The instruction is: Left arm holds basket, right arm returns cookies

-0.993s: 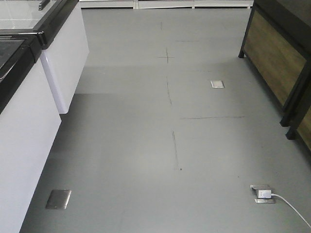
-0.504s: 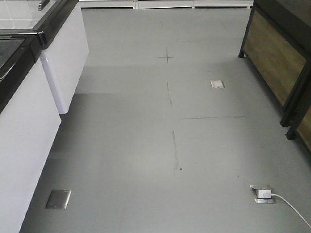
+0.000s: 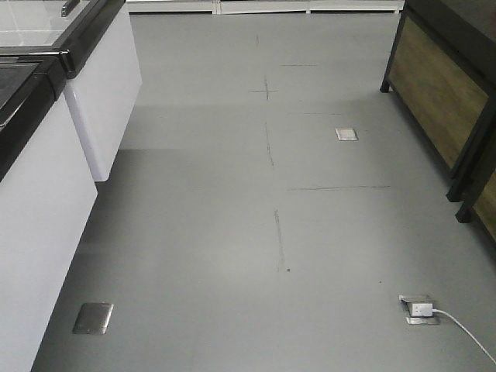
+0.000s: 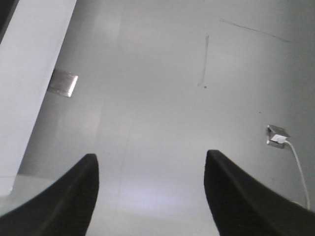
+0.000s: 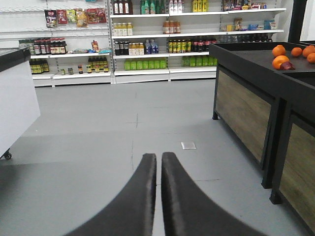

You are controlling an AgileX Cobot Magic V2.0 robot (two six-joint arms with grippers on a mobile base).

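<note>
With the left fingers [image 4: 69, 196] spread wide over bare floor [image 4: 162, 73], the right fingers [image 5: 143, 194] pressed together on nothing, and neither basket nor cookies in any view, driving off blindly could snag the white cable [image 3: 465, 332].

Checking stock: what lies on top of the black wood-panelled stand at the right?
Several oranges and one dark reddish item lie on the stand; its rim hides the nearer part.
</note>
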